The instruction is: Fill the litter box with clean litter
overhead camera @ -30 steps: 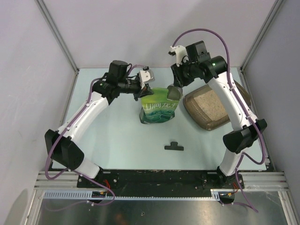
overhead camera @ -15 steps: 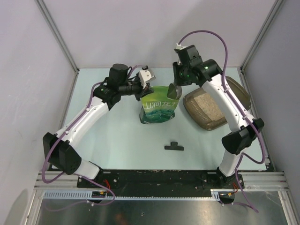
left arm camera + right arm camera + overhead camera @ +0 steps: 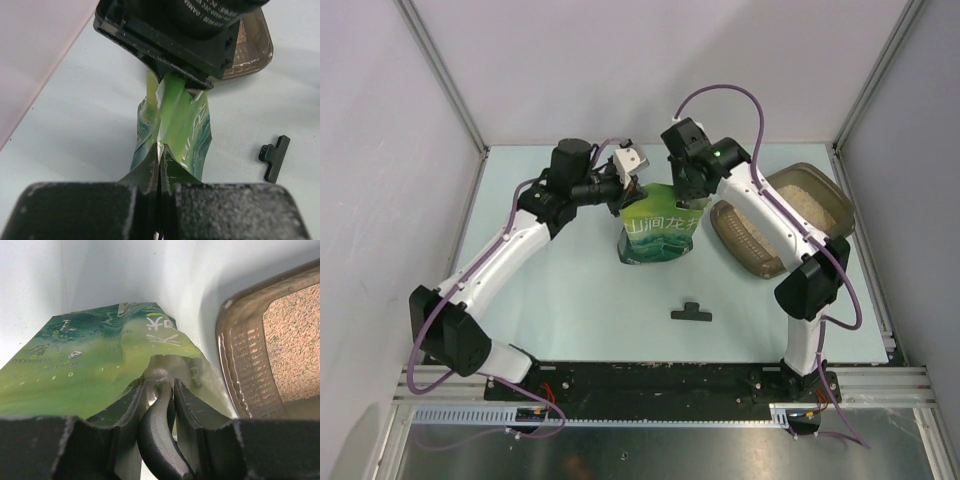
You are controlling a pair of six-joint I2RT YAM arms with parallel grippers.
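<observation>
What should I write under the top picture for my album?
Left gripper pinches the green bag, right gripper holds a scoop at its mouth, litter box alongside.

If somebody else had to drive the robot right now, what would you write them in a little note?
Left gripper: shut on the top edge of the green bag.
Right gripper: shut on the scoop, whose front end is at the bag's mouth.
Litter box: on the table right of the bag, with some clean litter in it.
Left to do: probably lift the scoop out, tip it over the box, and repeat.
Black clip: lies loose, nearer the bases.
</observation>
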